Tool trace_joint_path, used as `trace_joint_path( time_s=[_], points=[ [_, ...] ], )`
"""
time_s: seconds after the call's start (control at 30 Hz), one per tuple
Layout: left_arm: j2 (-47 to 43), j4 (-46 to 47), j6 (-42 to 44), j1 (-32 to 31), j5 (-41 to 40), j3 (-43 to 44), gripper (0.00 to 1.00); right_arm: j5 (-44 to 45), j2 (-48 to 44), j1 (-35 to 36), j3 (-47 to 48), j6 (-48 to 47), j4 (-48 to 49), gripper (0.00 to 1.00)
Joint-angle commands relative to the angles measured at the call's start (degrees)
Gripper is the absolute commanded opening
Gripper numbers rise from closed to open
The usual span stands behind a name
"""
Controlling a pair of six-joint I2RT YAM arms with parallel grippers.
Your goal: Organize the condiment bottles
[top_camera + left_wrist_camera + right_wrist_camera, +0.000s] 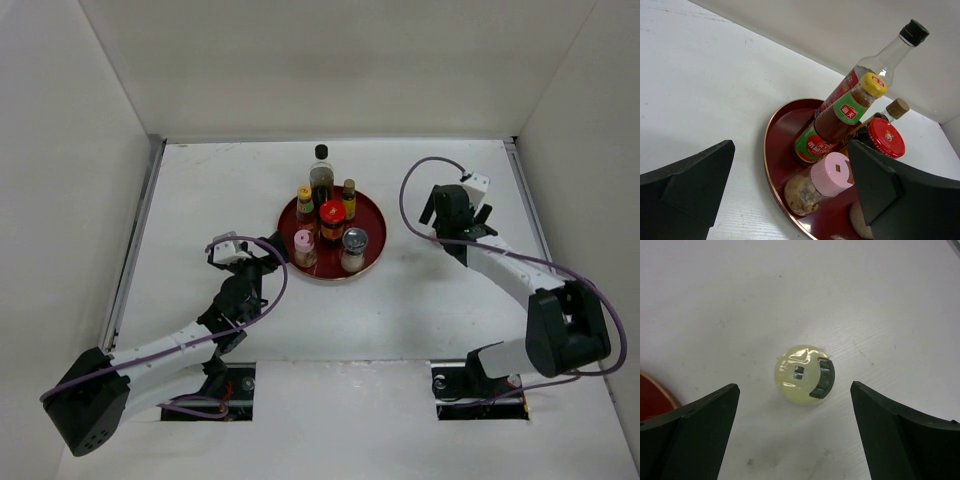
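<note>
Hovering jaws-wide over cream shaker [802, 374], R gripper [455, 212] is prob. prepping to carry it to tray [771, 150] w/ the rest; L gripper [243, 252], also spread, is sitting near pink shaker [832, 173].

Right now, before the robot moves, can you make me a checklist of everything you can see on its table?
Surface: white table, a few faint scuffs.
Job's things: six stand on the red tray: tall black-capped bottle, yellow-capped sauce bottle, amber bottle, red-lidded jar, pink shaker, silver shaker. The cream-topped shaker stands alone on the table, off the tray.
Clutter: nothing seen.
Grippers: left gripper open, at the tray's left edge, holding nothing; right gripper open, above the cream-topped shaker, not gripping it.
Cables: purple cables loop along both arms, not touching the bottles.
Surroundings: white walls on three sides.
</note>
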Motion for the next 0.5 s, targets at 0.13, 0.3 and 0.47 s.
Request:
trace_joint_path(
  time_s=[0.13,0.3,0.47],
  points=[
    [0.9,2.9,-0.9,0.0,0.6,0.6,1.0,-2.5,4.7,-4.1,2.4,-1.1,3.3,0.79],
    [1.8,3.1,-1.0,0.2,0.6,0.7,1.0,-1.1,3.4,-1.8,0.1,-3.0,9.6,0.48],
    [0.8,3.1,-1.0,0.6,0.5,0.4,1.0,-0.2,-1.4,7.9,-0.9,-6.5,13.4,0.46]
  ],
)
